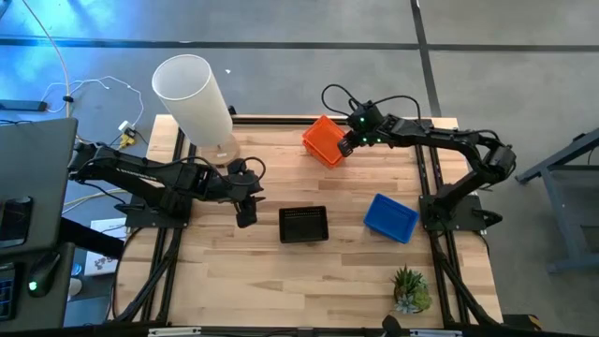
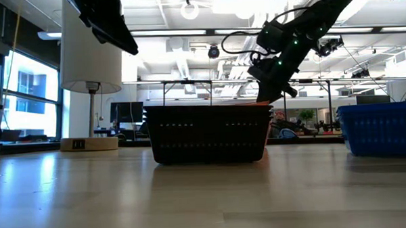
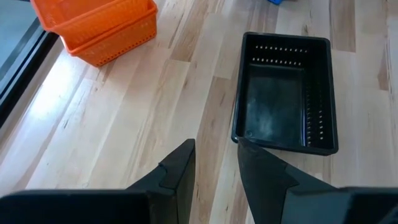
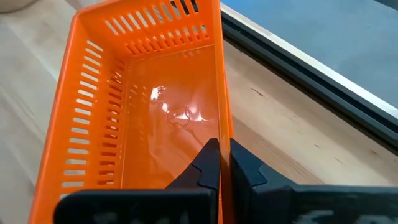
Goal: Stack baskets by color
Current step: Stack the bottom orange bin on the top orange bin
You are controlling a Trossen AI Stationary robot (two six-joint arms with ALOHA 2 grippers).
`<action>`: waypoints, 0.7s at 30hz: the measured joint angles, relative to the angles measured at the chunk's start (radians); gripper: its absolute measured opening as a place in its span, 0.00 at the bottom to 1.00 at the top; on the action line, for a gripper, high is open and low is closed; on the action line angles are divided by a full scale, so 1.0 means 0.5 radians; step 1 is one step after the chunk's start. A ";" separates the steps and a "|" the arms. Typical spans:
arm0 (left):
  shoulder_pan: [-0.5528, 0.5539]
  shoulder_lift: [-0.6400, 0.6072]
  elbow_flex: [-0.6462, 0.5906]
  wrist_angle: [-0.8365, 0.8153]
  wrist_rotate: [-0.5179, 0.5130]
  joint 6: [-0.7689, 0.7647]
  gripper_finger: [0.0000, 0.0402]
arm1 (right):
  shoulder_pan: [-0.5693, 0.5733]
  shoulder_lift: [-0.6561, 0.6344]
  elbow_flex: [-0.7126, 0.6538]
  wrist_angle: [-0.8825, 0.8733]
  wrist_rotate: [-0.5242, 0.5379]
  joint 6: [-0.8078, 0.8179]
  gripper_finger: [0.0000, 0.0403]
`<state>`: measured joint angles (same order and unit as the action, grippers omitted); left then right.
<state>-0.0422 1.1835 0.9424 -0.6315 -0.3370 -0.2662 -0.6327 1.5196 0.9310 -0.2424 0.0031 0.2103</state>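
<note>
The right gripper is pinched tight on the side wall of an orange plastic mesh basket. One finger sits inside the basket and one sits outside. The orange basket is near the far edge of the light wooden table, and in the high view it looks tipped. In the left wrist view it looks like two orange baskets, one sitting inside the other.

The left gripper has its two dark fingers a little apart, with nothing between them. It hangs above the table, just beside the short end of a black plastic mesh basket. The black basket sits flat in the middle of the table, on the right side of this gripper.

A blue plastic mesh basket rests on the table nearer the right arm, apart from the black one.

A tall white lamp stands at the far left corner. A small green plant sits at the near right.
</note>
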 joint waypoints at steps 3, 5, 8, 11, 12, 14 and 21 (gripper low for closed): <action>0.000 0.000 0.000 0.000 0.000 0.000 0.27 | 0.000 0.000 0.000 -0.015 0.016 -0.001 0.00; 0.000 0.000 0.000 0.000 0.000 0.000 0.27 | 0.001 0.000 0.000 -0.015 0.013 0.003 0.00; 0.000 0.000 0.001 0.000 -0.001 0.000 0.27 | 0.001 0.000 0.000 -0.021 0.012 0.035 0.00; 0.000 0.000 0.001 0.000 -0.001 0.000 0.27 | 0.001 0.000 0.000 -0.032 0.011 0.038 0.00; 0.000 0.000 0.001 0.000 -0.001 0.000 0.27 | 0.001 0.000 0.000 -0.031 0.011 0.044 0.00; 0.000 0.000 0.001 0.000 -0.002 0.000 0.27 | 0.001 0.000 0.000 -0.031 0.010 0.055 0.00; 0.007 0.000 0.001 0.001 0.140 -0.001 0.27 | 0.001 0.000 0.001 -0.031 -0.018 0.088 0.07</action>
<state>-0.0388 1.1835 0.9428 -0.6312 -0.2670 -0.2665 -0.6323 1.5196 0.9314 -0.2581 -0.0059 0.2542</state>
